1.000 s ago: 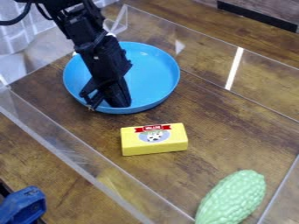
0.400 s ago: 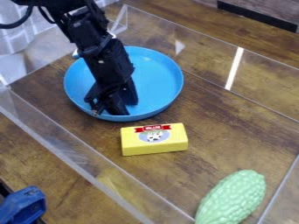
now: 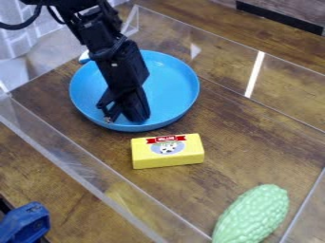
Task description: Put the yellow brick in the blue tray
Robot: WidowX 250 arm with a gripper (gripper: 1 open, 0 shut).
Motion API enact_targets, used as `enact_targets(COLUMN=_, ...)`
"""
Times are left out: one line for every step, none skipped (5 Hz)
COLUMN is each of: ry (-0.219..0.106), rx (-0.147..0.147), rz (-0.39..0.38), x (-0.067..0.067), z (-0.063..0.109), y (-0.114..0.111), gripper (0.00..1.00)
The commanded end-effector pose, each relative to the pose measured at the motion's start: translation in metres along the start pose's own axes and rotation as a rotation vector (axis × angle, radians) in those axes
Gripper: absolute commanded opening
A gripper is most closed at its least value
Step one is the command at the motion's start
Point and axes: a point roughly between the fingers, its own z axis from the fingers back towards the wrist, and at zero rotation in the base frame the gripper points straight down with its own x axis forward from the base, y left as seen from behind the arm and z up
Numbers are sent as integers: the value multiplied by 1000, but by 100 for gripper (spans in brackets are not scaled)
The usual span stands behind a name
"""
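The yellow brick (image 3: 168, 150) lies flat on the wooden tabletop, red banner on its top face, just in front of the blue tray (image 3: 178, 74). My black gripper (image 3: 117, 114) reaches steeply down into the tray's front-left part. Its fingertips are at the tray floor near the rim, and it is shut with nothing visible between the fingers. The brick sits apart from the gripper, outside the tray and a short way to the front right of it.
A green bumpy oval thing (image 3: 252, 216) lies at the front right. Clear plastic walls (image 3: 51, 142) fence the work area. A blue object (image 3: 23, 226) sits outside the wall at the bottom left.
The gripper has stayed inside the tray, shifting only slightly to the right. The tray has slid a little toward the front right. The brick has not moved.
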Motion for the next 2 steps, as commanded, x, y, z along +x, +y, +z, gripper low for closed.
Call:
enact_targets(ry=1, rx=23, rz=-18, x=-4, z=14, y=5, gripper=0)
enact_targets(ry=-3, rx=28, rz=-26, x=-9, z=23, y=6, gripper=0)
